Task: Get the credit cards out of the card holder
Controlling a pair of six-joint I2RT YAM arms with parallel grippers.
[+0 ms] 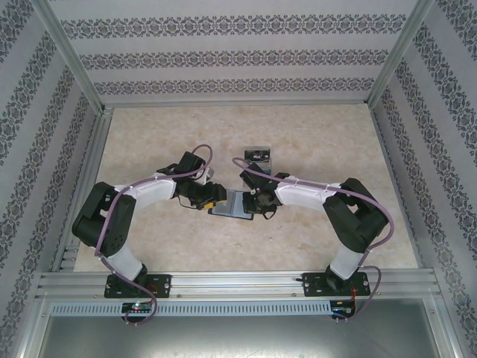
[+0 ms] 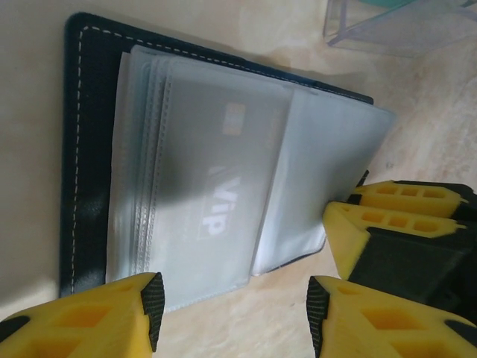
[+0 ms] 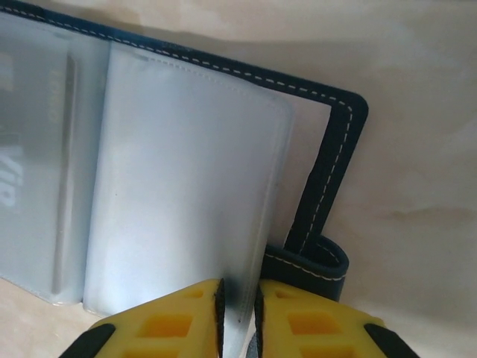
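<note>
Two pincers met over one slate-blue, white-stitched bifold card holder [image 1: 232, 205], which lay open and flat on the pale marbled bench [image 1: 149, 142] between the arms.

Right pincer [image 3: 238, 309]: yellow fingers clenched on the near edge of a clear plastic sleeve page [image 3: 186, 171], just beside the short black clasp tab [image 3: 313, 261].

Left pincer [image 2: 231, 317]: released, jaws apart at the edge of the sleeve stack, nothing gripped. Contact with the sleeves could not be judged.

One silvery-grey rectangular card [image 2: 216, 186] printed "VIP" sat inside a sleeve of the holder. One dark rectangular card with light marks [image 1: 256, 154] sat beyond the holder, apart from it. One clear plastic box [image 2: 373, 33] stood near the holder, with something teal-green behind its wall. Too little of that showed to identify it.
</note>
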